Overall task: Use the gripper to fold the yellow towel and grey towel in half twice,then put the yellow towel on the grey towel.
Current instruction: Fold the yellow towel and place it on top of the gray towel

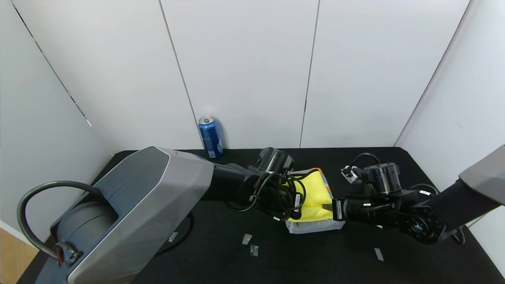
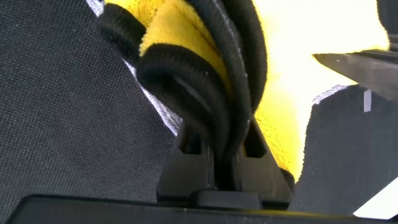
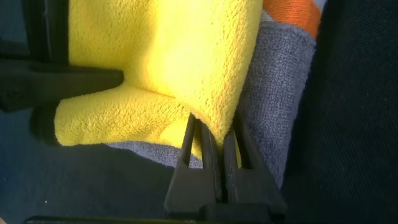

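The yellow towel (image 1: 315, 191) lies folded on top of the folded grey towel (image 1: 313, 227) in the middle of the black table (image 1: 221, 256). From the left, half hidden by its own cables, my left gripper (image 1: 294, 205) is shut on the yellow towel's dark-trimmed edge (image 2: 186, 74). My right gripper (image 1: 327, 206) comes in from the right and is shut on a fold of the yellow towel (image 3: 174, 50) at its opposite side. In the right wrist view the grey towel (image 3: 273, 68) shows beneath, with an orange patch (image 3: 292, 15).
A blue can (image 1: 210, 137) stands at the back of the table against the white wall. Small strips of tape (image 1: 247, 238) lie on the table in front of the towels, another (image 1: 378, 254) at the right front.
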You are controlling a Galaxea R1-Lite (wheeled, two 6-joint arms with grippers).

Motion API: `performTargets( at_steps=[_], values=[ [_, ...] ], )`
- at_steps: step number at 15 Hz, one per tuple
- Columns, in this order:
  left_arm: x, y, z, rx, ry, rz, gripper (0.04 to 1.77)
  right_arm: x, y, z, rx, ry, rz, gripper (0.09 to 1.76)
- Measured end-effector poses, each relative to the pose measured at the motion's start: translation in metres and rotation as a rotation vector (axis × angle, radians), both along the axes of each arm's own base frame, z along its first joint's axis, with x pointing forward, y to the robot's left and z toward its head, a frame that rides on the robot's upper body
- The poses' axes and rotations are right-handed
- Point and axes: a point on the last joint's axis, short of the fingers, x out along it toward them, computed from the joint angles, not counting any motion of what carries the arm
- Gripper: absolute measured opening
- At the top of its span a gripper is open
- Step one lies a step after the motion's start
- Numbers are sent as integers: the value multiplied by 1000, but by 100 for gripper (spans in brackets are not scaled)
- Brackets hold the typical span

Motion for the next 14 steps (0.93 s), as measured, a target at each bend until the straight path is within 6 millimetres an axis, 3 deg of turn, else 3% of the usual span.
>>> performTargets(
  at_steps=[1, 4, 6, 10, 14],
  values=[
    [0, 0, -1, 4, 1, 1, 37, 0, 0, 1, 1, -1, -1, 16],
    [0, 1, -1, 8, 1, 2, 80, -1, 0, 5, 6, -13, 1, 67],
    [-1, 1, 1, 10, -3, 5, 100, 0, 2, 7, 11, -36, 8, 90],
    [-2, 5, 13, -3, -20, 11, 129, -1, 1, 10, 29, -89, 2, 123],
    [-4, 13, 33, -12, -38, 26, 146, -9, -1, 19, 36, -111, 5, 142]
  ],
)
